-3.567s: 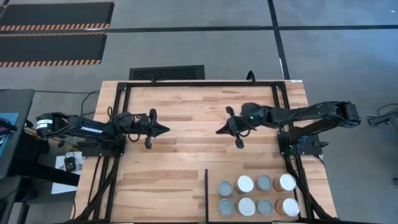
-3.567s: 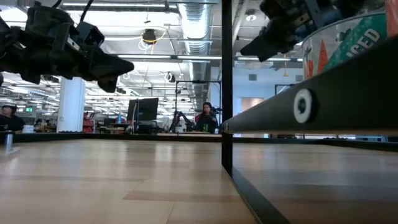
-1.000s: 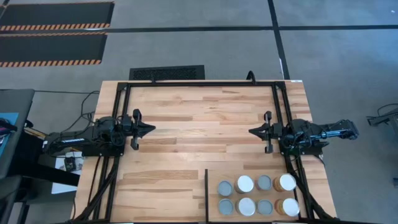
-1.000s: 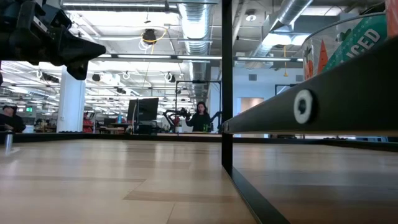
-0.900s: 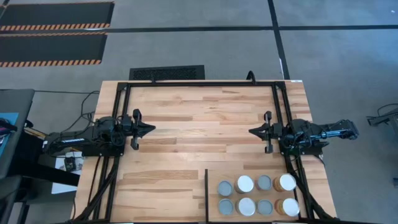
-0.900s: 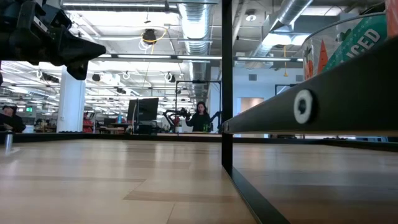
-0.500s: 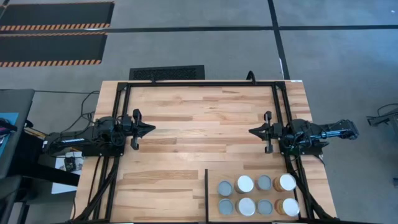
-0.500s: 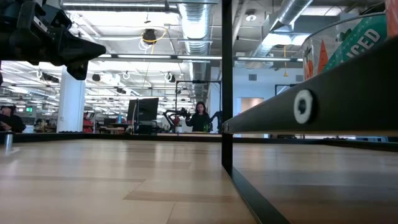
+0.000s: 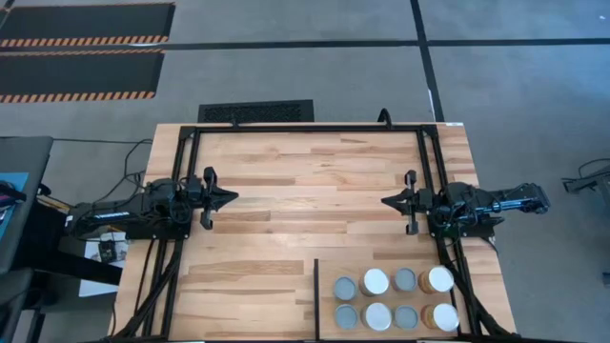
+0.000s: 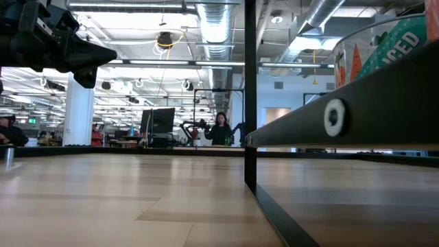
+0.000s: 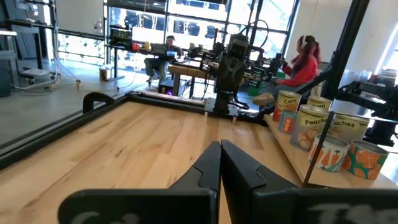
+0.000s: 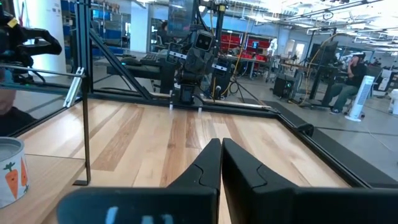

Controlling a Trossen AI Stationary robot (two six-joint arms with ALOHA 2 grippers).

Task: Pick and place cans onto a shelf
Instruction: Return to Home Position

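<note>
Eight cans (image 9: 376,281) stand on the shelf (image 9: 327,271); both arms lie at the table's (image 9: 305,162) sides, empty.
From above, the cans form two rows of four right of the divider bar (image 9: 315,295), well apart from the left gripper (image 9: 232,198) and right gripper (image 9: 386,202). Only the wrist views show each gripper's fingers pressed together, and the left one also shows can labels: Corn, Peaches, carrots.

Your bench (image 9: 286,181): light wood, planks streaked pale to honey, black frame (image 9: 305,128). On the shelf (image 9: 327,267), same pale wood, thin black divider bar (image 9: 315,295). You'll see cans (image 9: 378,315) with tops alternating grey and white; labels yellow, cream, and white with orange carrots. Around it the floor (image 9: 315,76) is grey, the mats (image 9: 86,21) black, edged in orange-and-black hazard stripes.
</note>
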